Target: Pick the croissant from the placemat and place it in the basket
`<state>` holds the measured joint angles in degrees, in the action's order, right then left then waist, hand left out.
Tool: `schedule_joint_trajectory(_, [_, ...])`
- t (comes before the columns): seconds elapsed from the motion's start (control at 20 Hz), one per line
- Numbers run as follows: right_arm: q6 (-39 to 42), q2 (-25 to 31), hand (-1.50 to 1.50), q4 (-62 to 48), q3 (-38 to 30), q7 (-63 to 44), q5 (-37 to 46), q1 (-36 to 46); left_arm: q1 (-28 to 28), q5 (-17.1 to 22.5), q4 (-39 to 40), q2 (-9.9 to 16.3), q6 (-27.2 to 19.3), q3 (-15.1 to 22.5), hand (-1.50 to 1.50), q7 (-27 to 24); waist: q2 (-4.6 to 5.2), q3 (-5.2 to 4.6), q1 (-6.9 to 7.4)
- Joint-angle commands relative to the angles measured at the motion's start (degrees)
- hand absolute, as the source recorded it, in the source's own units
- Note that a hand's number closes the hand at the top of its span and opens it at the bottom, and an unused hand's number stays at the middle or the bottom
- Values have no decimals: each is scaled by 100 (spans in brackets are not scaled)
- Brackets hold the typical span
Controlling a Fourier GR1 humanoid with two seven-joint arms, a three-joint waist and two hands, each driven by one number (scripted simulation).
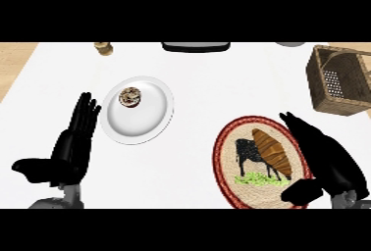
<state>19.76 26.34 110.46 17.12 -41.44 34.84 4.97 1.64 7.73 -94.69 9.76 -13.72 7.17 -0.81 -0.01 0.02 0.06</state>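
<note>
Our right hand [326, 157] lies with fingers straight and together along the placemat's [226, 162] right rim, just beside the croissant [273, 149], lined up to close on it. The basket [340, 78] waits beyond on the bench [217, 88]; our left hand [72, 142] rests open.

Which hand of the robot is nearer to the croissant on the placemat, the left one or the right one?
The right hand. It is open, just right of the croissant, over the placemat's edge. The left hand rests open on the near left of the counter, just left of the white plate.
</note>
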Motion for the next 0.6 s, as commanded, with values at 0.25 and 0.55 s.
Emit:
schedule_joint_trajectory(0.25, [-431, -533, -150, -718, 52, 716, 1069, -207, -391, -145, -336, -92, 288, -52, 0, 50, -1, -1, 10])
schedule_joint_trajectory(0.55, [-150, -772, -150, -1330, -413, 935, 1057, 263, -595, -194, -444, -208, 415, -144, 0, 2, 1, -2, 25])
